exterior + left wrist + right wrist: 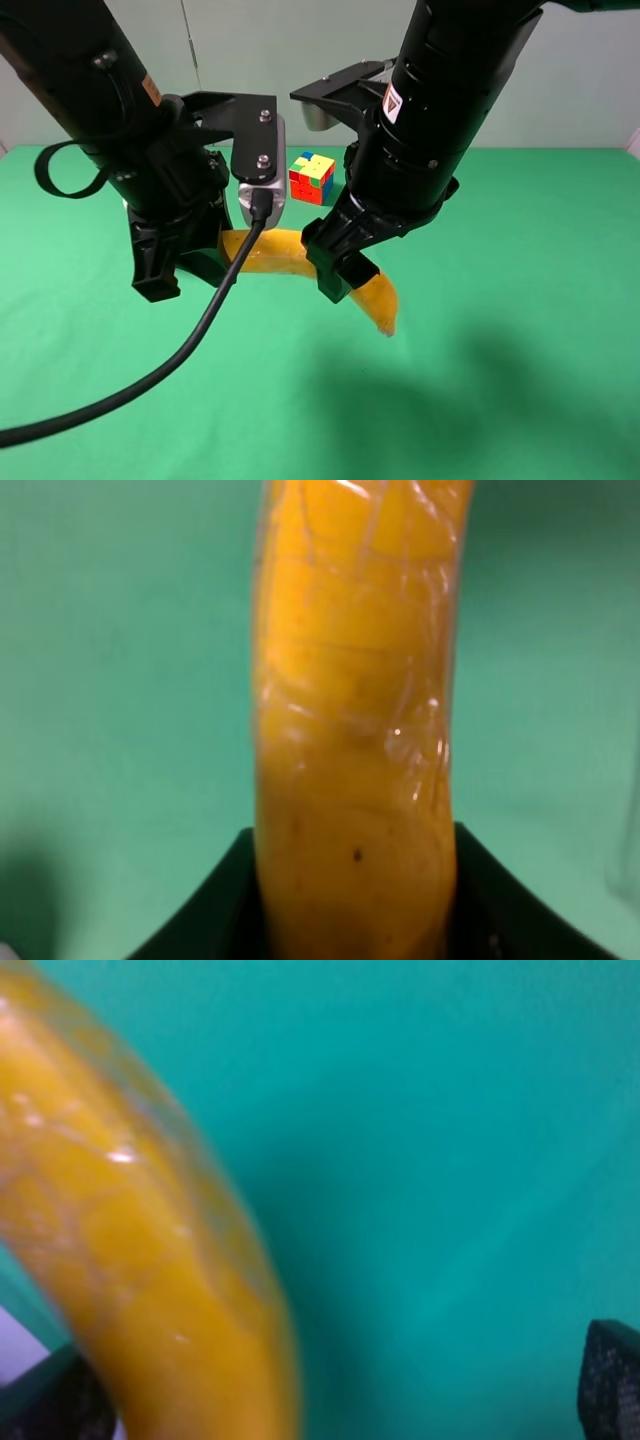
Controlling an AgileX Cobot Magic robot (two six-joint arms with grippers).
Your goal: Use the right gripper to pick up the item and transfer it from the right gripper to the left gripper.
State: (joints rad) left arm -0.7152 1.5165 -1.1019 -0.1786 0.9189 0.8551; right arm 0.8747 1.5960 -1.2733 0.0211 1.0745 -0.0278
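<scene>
The yellow banana [275,255] hangs level above the green table, wrapped in clear film. My left gripper [190,265], on the arm with the silver plate, is shut on the banana's left end; the left wrist view shows the banana [355,730] clamped between the black fingers [215,920]. My right gripper [340,270], on the arm with the red-and-white label, straddles the banana nearer its right tip. In the right wrist view the banana [120,1260] lies by one finger and the other finger [610,1380] stands well clear, so the jaws are open.
A multicoloured puzzle cube [312,178] sits on the green cloth [500,350] behind the two arms. A thick black cable [190,340] trails from the left arm down to the front left.
</scene>
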